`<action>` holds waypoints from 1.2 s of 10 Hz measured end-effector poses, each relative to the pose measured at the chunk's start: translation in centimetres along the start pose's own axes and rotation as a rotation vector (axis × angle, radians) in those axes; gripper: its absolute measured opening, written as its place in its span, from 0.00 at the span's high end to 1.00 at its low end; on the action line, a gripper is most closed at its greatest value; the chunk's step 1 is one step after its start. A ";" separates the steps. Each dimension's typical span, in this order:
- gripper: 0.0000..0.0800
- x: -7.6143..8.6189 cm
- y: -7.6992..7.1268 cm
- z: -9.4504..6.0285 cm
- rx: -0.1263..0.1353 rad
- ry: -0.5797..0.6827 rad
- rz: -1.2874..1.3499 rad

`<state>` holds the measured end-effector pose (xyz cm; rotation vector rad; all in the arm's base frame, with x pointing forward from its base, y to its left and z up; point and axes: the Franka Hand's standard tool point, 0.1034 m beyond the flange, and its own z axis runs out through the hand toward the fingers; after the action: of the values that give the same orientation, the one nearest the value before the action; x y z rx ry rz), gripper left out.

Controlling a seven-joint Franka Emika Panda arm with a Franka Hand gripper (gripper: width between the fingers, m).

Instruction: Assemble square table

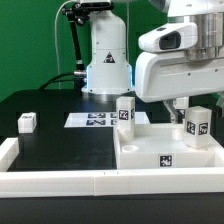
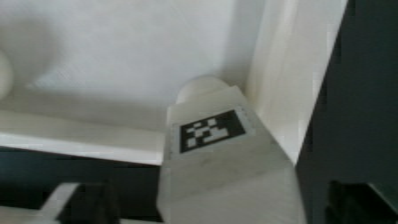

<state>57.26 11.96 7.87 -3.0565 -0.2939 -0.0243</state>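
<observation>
Nearest the wrist camera stands a tagged leg (image 2: 210,140), a white block with a black-and-white marker on the face turned to the lens. It fills the middle of that view, which is blurred. The gripper (image 1: 186,107) is lowered over this leg, with the fingers reaching down around its upper part. Whether they press on its sides or stand clear of them cannot be told from either view. The leg stands upright on the square top (image 1: 140,158), close to the raised rim on the exterior view's right. Whether it sits in a socket is not visible. A second leg (image 1: 125,112) stands upright at the square top's far corner on the exterior view's left, well apart from the first. The rim wall of the square top that faces the exterior camera carries a small marker. The square top rests on the black table (image 1: 50,140). A loose leg (image 1: 27,122) lies on that table, well away from the square top toward the exterior view's left. The marker board (image 1: 92,120) lies flat just behind the square top's far left corner, between it and the robot base (image 1: 105,65). The border rail (image 1: 60,182) runs along the side of the square top nearest the exterior camera and turns back at the exterior view's left. Above the square top hangs the arm's white wrist housing (image 1: 175,55).
</observation>
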 end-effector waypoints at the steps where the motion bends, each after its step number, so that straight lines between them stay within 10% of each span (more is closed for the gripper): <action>1: 0.37 0.0 0.0 0.0 0.000 0.000 0.000; 2: 0.62 0.0 0.0 0.0 0.000 0.000 0.000; 12: 0.64 -0.4 0.2 0.2 -0.005 0.005 0.806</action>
<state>56.87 11.70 7.69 -2.9305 0.9300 0.0129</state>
